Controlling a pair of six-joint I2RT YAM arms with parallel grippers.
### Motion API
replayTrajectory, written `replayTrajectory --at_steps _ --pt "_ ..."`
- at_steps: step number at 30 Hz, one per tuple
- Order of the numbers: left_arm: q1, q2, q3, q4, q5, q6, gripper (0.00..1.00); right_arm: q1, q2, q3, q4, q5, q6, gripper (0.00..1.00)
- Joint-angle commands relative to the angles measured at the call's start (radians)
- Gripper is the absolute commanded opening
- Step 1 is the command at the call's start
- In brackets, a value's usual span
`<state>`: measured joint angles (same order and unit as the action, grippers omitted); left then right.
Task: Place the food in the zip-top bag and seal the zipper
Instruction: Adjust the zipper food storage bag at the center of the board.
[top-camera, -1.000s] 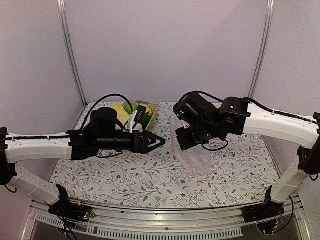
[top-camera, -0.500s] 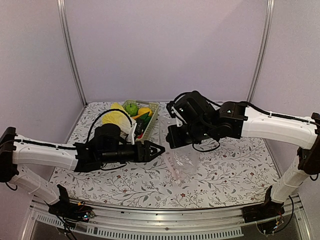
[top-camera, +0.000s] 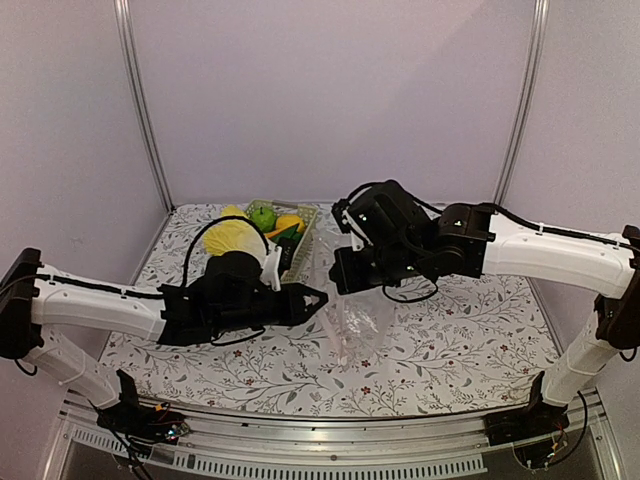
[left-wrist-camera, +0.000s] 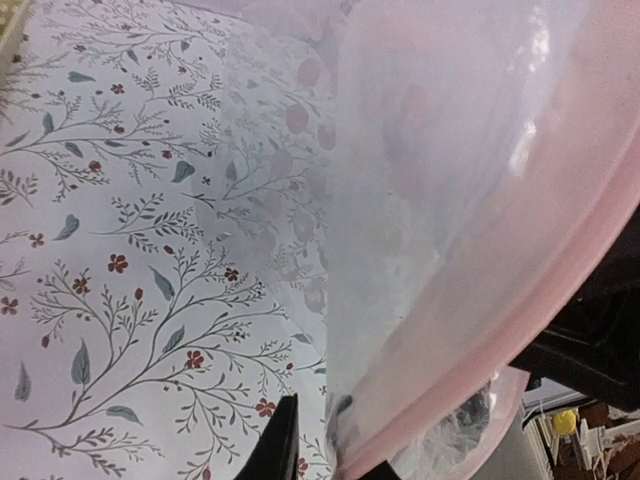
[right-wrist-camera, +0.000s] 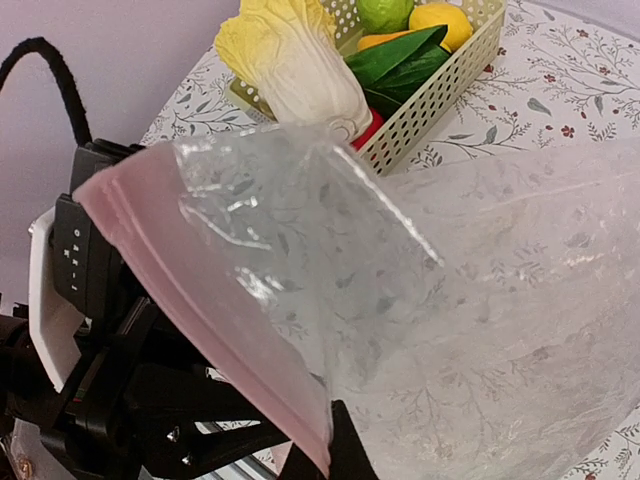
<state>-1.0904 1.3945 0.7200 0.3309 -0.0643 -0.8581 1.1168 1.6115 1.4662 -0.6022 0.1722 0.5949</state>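
The clear zip-top bag (top-camera: 356, 322) hangs over the table from my right gripper (top-camera: 346, 274), which is shut on its pink zipper (right-wrist-camera: 190, 270) at one end (right-wrist-camera: 335, 455). My left gripper (top-camera: 319, 297) has reached the bag from the left. Its jaws are drawn close, with the mouth edge (left-wrist-camera: 345, 440) between them. The pink zipper (left-wrist-camera: 520, 310) covers its far finger. The food lies in the pale green basket (right-wrist-camera: 440, 95): the cabbage (right-wrist-camera: 300, 60), a green apple (right-wrist-camera: 385, 12), a yellow fruit (right-wrist-camera: 440, 20), a dark green vegetable (right-wrist-camera: 395, 55) and a red piece (right-wrist-camera: 366, 128).
The basket (top-camera: 306, 232) stands at the back left of the flowered tablecloth (top-camera: 450, 340), just behind my left arm (top-camera: 100, 305). Metal posts (top-camera: 142, 110) and pale walls close in the back and both sides.
My right gripper carried the bag leftward. My left arm came down to the bag's mouth, and its jaws went from wide open to nearly together on the edge.
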Motion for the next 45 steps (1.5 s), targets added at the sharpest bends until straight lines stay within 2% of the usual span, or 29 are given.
replayTrajectory --at_steps 1,8,12,17,20,23,28,32,37,41,45 --pt "-0.025 0.000 0.057 -0.176 -0.175 0.016 0.09 -0.006 -0.027 -0.009 -0.024 0.040 -0.001 0.00" --pt "-0.031 0.009 0.158 -0.444 -0.412 0.070 0.02 0.003 -0.070 0.026 -0.100 0.003 -0.068 0.00" --pt "-0.031 0.039 0.190 -0.509 -0.500 0.089 0.01 0.012 -0.109 0.038 -0.113 -0.064 -0.106 0.00" --pt "-0.031 0.066 0.215 -0.529 -0.542 0.096 0.02 0.015 -0.164 0.036 -0.121 -0.112 -0.111 0.00" --pt "-0.031 0.065 0.204 -0.442 -0.481 0.133 0.02 0.015 -0.186 0.033 -0.123 -0.120 -0.104 0.00" --pt "-0.029 0.077 0.188 -0.285 -0.341 0.194 0.04 0.019 -0.195 0.032 -0.120 -0.107 -0.096 0.00" --pt "-0.013 0.152 0.199 -0.182 -0.158 0.182 0.04 0.020 -0.168 0.031 -0.162 0.027 -0.070 0.00" --pt "-0.006 0.197 0.174 -0.133 -0.102 0.138 0.04 0.020 -0.132 0.010 -0.166 0.120 -0.019 0.00" --pt "0.012 0.203 0.128 -0.102 -0.077 0.091 0.04 0.020 -0.071 -0.012 -0.118 0.114 0.004 0.00" --pt "0.020 0.168 0.100 -0.113 -0.077 0.091 0.12 0.017 -0.027 -0.021 -0.077 0.075 0.019 0.00" --pt "0.020 0.102 0.086 -0.159 -0.083 0.122 0.27 0.009 0.007 -0.021 -0.061 0.058 0.039 0.00"
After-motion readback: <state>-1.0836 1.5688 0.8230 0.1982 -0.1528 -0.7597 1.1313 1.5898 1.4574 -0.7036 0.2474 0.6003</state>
